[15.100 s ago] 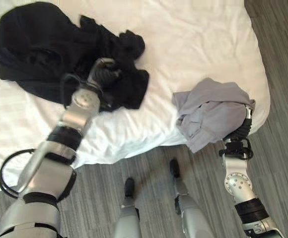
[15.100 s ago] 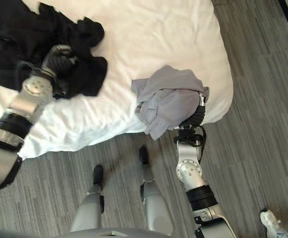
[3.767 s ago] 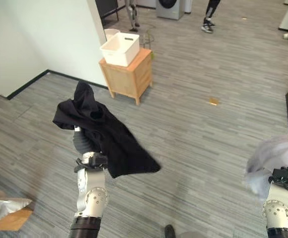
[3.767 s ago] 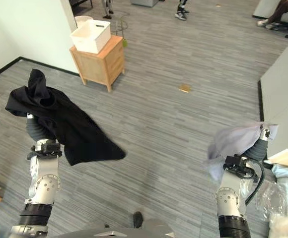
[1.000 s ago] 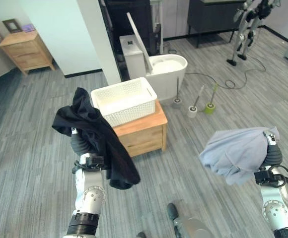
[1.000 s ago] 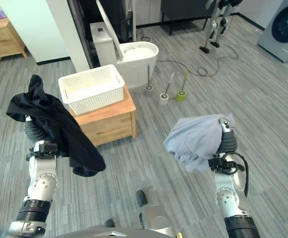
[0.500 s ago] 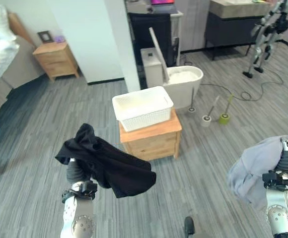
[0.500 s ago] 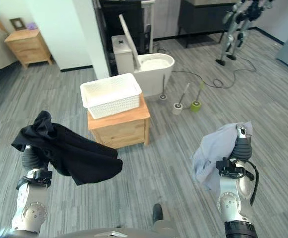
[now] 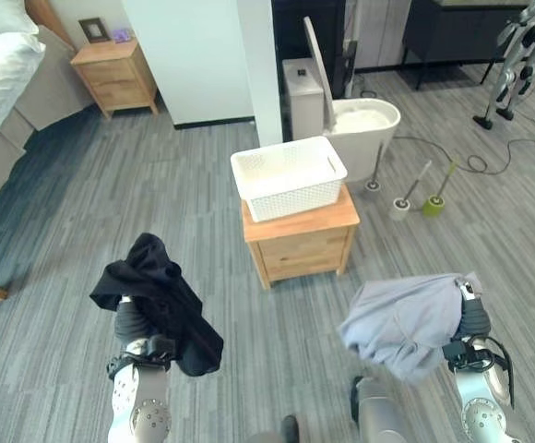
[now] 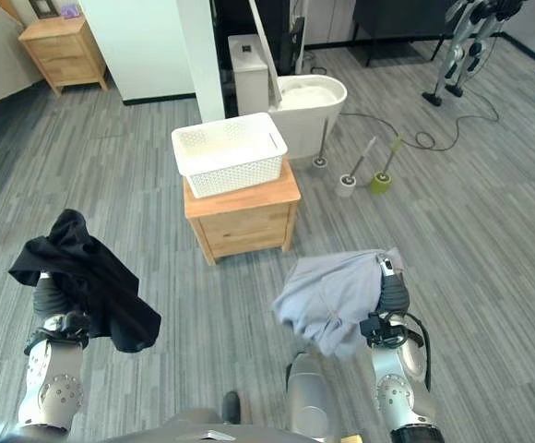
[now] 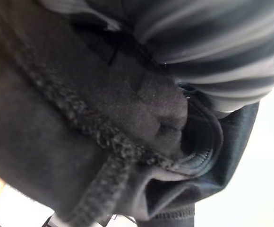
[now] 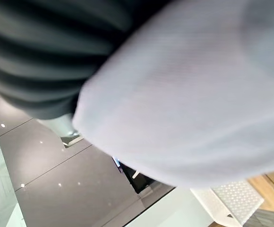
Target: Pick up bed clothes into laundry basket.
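Observation:
A black garment (image 9: pixel 161 309) hangs over my left hand (image 9: pixel 131 323), which is raised at the lower left; the cloth covers the hand, and the same dark fabric (image 11: pixel 80 142) lies right against the left wrist view. A light grey garment (image 9: pixel 401 318) is draped over my right hand (image 9: pixel 473 318) at the lower right and bulges towards the middle; the right wrist view has that pale cloth (image 12: pixel 198 109) up close. The white laundry basket (image 9: pixel 295 198) sits on a small wooden nightstand (image 9: pixel 304 245) ahead, between the two hands and beyond them.
A toilet (image 9: pixel 360 120) with its lid up stands behind the basket, with brushes (image 9: pixel 401 205) on the floor beside it. A white wall corner (image 9: pixel 203 55), a second nightstand (image 9: pixel 115 74) and the bed (image 9: pixel 0 55) lie at the far left. Grey plank floor surrounds the nightstand.
The camera has shifted, so the basket and nightstand now sit slightly further right. The black garment has dropped from flared out to hanging down. The grey garment has swung towards the centre.

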Controlling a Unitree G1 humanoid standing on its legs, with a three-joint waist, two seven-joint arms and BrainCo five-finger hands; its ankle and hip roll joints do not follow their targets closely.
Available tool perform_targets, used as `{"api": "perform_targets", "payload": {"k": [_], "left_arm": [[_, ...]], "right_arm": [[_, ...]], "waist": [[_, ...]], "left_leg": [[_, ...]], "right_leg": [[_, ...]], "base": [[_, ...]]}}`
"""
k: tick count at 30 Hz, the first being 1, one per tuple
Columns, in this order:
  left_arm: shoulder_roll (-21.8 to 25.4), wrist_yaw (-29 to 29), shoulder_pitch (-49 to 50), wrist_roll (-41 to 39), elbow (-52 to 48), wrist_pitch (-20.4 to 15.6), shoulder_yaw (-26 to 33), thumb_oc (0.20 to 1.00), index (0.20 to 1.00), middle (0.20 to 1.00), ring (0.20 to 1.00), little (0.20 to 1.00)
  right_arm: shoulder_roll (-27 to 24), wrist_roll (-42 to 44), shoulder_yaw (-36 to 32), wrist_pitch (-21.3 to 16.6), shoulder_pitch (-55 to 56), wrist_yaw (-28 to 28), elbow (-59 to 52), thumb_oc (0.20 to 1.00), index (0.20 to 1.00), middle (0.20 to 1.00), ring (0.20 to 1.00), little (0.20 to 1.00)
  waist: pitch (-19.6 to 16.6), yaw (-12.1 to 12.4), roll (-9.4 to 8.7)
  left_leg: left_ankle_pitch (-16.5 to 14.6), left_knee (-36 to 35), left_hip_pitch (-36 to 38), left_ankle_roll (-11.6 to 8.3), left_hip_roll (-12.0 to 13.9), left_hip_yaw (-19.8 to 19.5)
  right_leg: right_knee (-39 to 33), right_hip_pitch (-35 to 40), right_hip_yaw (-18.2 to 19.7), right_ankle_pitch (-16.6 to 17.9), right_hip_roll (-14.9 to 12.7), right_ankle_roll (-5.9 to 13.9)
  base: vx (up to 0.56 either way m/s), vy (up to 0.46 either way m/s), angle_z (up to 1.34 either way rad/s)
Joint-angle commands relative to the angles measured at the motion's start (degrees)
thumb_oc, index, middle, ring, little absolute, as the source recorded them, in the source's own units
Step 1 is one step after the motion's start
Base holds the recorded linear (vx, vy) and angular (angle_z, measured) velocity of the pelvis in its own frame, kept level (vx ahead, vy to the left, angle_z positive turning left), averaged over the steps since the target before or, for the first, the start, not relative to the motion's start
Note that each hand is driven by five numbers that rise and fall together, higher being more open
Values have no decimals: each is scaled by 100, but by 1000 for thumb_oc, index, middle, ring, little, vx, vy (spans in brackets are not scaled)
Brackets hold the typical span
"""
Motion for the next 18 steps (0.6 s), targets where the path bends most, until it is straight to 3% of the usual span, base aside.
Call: {"api": "perform_targets", "payload": {"k": [1,2,3,5,7,9,10,11,12,13,14,15,18], "left_arm": [[362,-429,-734,-315,-379,-565,-420,200,200,200,200,200],[372,-460,-845,-307,-397,-571,-568,200,200,200,200,200],[261,-640,-901,-409,-468,-496,-776,200,200,200,200,200],[64,-771,-937,-600,-549,-490,-949,200,200,200,200,200],[-118,-787,-980,-731,-532,-462,-1092,200,200,200,200,200],[-180,-794,-1045,-855,-538,-449,-1152,200,200,200,200,200],[-210,-813,-1041,-1025,-568,-421,-1143,200,200,200,200,200],[-260,-808,-1034,-1101,-547,-418,-1112,200,200,200,200,200],[-295,-700,-1126,-1199,-460,-448,-1137,200,200,200,200,200],[-272,-718,-1160,-1172,-474,-435,-1162,200,200,200,200,200],[-272,-718,-1160,-1172,-473,-435,-1164,200,200,200,200,200],[-194,-741,-1202,-1116,-503,-471,-1182,200,200,200,200,200],[-175,-728,-1198,-1060,-636,-556,-1122,200,200,200,200,200]], "right_arm": [[-140,187,-348,-435,-275,175,-227,200,200,200,200,200],[-148,177,-296,-428,-235,174,-245,200,200,200,200,200],[-193,258,-243,-404,-168,215,-282,200,200,200,200,200],[-318,282,-216,-428,-247,208,-133,200,200,200,200,200],[-385,347,-136,-492,-354,249,-151,200,200,200,200,200],[-536,347,-99,-522,-367,256,-126,200,200,200,200,200],[-602,375,-139,-541,-375,186,-157,200,200,200,200,200],[-613,382,-187,-561,-375,127,-168,200,200,200,200,200],[-602,441,-260,-634,-346,77,-212,200,200,200,200,200],[-607,421,-253,-618,-333,62,-213,200,200,200,200,200],[-607,420,-254,-617,-331,61,-215,200,200,200,200,200],[-684,267,-182,-580,-315,87,-259,200,200,200,200,200],[-711,200,-135,-600,-360,112,-276,200,200,200,200,200]], "waist": [[-299,-483,-127],[-351,-525,-151],[-525,-571,-224],[-697,-627,-203],[-777,-644,-162],[-682,-569,-338],[-559,-479,-453],[-526,-439,-505],[-494,-396,-486],[-513,-372,-474],[-496,-356,-492],[-509,-295,-371],[-524,-215,-271]], "left_leg": [[-348,-634,927,-355,166,-611],[-434,-615,1034,-395,165,-688],[-603,-418,1138,-514,216,-788],[-429,146,1105,-681,426,-638],[427,1665,566,-877,556,-573],[980,3130,-263,-887,530,-472],[1039,3552,-726,-764,500,-321],[1063,3532,-996,-763,614,-149],[984,2543,-1200,-817,1088,414],[1012,2172,-1143,-867,1122,472],[1028,2126,-1089,-865,1109,497],[929,1125,-1026,-901,914,388],[995,393,-982,-932,673,142]], "right_leg": [[-1898,414,150,433,285,-46],[-2045,430,101,491,274,-25],[-1828,622,159,508,169,-123],[-1576,825,205,534,303,-256],[-1639,1246,157,428,358,-485],[-1898,1732,134,356,276,-728],[-1953,2012,167,205,265,-854],[-1938,2129,187,171,232,-888],[-1959,2382,42,0,154,-879],[-1990,2421,33,-13,136,-853],[-1998,2448,48,-15,121,-851],[-2061,2510,20,-105,146,-779],[-2109,2625,70,-164,182,-753]], "base": [[544,-181,123],[509,-284,152],[548,-346,104],[496,-310,71],[365,-291,73],[254,-368,27],[246,-366,11],[375,-275,19],[353,-107,11],[287,-41,6],[240,68,-4],[161,60,-20],[196,74,-9]]}}
